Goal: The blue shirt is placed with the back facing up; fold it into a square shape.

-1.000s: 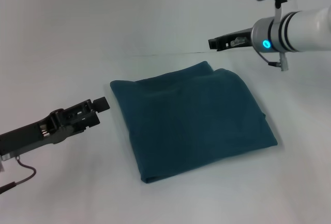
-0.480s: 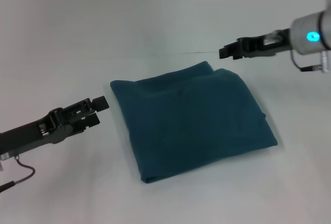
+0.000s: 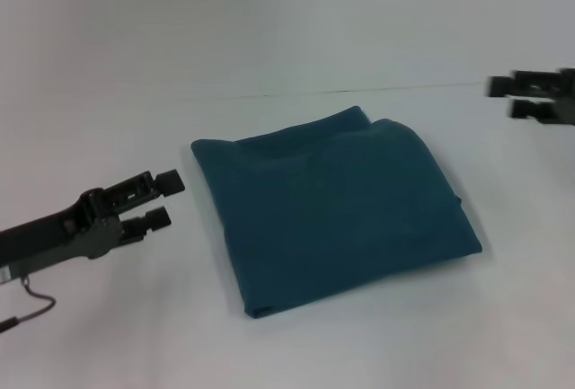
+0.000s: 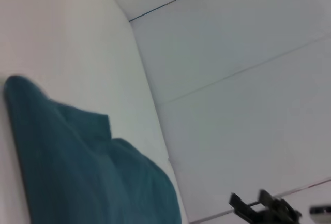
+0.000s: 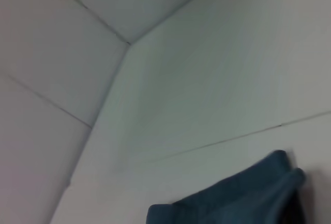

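White table (image 3: 296, 12): smooth, matte. Blue shirt (image 3: 332, 209) lies flat mid-table, folded into a rough square; soft teal cotton, plain, layered edges rounded. Left gripper (image 3: 162, 200) just left of the shirt, fingers parted, empty. Right gripper (image 3: 517, 97) well right of the shirt's far corner, fingers well apart, empty.

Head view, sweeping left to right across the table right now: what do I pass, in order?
left gripper, open → the blue shirt, folded into a rough square → right gripper, open, at the right edge.
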Tool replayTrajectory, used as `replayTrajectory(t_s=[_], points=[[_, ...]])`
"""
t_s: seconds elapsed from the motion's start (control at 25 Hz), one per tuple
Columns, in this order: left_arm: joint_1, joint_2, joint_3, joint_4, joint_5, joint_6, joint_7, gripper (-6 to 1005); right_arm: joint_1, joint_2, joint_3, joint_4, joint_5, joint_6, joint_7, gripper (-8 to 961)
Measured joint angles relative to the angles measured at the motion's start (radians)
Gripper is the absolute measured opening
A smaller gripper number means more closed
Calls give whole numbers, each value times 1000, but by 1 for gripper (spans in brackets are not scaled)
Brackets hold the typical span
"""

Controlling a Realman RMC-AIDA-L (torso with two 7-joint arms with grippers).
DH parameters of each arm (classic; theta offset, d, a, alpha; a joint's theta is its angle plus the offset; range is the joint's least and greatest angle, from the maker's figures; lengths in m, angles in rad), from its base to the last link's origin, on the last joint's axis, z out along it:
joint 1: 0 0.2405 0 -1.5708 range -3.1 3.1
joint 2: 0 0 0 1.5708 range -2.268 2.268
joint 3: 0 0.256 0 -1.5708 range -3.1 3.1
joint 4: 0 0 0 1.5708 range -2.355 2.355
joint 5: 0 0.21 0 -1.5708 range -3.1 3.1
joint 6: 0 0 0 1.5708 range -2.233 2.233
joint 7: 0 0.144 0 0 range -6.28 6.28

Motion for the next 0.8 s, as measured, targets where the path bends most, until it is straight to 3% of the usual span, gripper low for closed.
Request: replayTrajectory(t_s=[0.2,0.32,0.56,0.8], points=[[3,-8,8,-10,47,-56,-105,951,-107,-21,40,0,5,-94,-110,757],[-9,-21,42,-31,51,-126,-115,951,-147,-16,57,0,5,-122,-197,910],[-77,-20,187,-59,77,-224,-153,950,-180,14,61,10,-40,-123,-261,912],[-118,-25,212,-62,143,-311,-252,950,-183,36,60,11,-61,-130,-278,912]])
